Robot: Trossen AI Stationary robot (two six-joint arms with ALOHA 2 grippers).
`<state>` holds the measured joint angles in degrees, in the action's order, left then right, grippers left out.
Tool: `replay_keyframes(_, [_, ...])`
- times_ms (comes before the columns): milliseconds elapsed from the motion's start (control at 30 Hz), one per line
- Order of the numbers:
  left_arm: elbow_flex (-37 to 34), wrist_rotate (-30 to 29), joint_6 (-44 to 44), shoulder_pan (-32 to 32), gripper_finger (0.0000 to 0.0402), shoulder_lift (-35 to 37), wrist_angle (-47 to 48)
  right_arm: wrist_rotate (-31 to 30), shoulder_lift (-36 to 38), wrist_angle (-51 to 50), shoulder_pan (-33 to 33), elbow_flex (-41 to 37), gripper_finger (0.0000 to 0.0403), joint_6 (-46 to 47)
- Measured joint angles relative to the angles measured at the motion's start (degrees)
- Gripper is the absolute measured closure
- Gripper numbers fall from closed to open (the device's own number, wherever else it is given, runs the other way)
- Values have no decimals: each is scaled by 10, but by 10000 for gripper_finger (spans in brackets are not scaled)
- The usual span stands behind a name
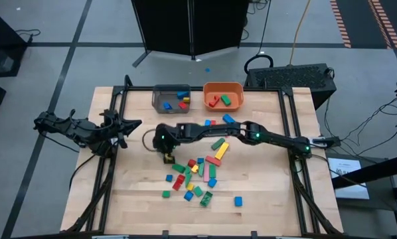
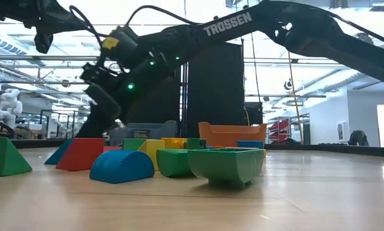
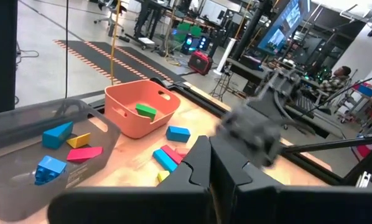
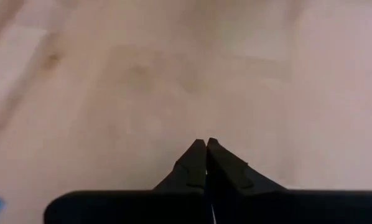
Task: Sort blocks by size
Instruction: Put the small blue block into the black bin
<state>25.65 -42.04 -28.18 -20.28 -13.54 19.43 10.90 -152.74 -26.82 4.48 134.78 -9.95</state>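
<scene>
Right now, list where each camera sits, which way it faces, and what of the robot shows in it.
High view: overhead, straight down on the table; both arms, right gripper shut at the blocks' edge.
Low view: tabletop height, across the blocks into the room; right arm overhead.
Left wrist view: left arm, over its shut left gripper toward both bins.
Right wrist view: right arm, down at bare wood; shut fingers, nothing held.
Shared: high and left wrist views both show the orange bin and grey bin.

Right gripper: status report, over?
Right gripper shut, empty, over bare table left of the blocks. Left gripper shut, parked at left edge. Some blocks already in grey bin and orange bin. Nothing in the way.
</scene>
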Motion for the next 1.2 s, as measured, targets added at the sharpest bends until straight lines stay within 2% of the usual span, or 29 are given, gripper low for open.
replay_keyframes(233, [0,0,0,0,402,0,5,-1,40,-14,47,0,401,-13])
replay_keyframes(533, [0,0,0,0,402,0,11,-55,90,-3,123,2,401,-54])
replay_keyframes(867, [0,0,1,0,402,0,13,-54,91,-28,199,2,398,19])
replay_keyframes(1000, [0,0,1,0,402,0,18,-49,90,-35,205,2,363,17])
replay_keyframes(1200, [0,0,0,0,402,0,24,-48,90,-35,200,2,274,1])
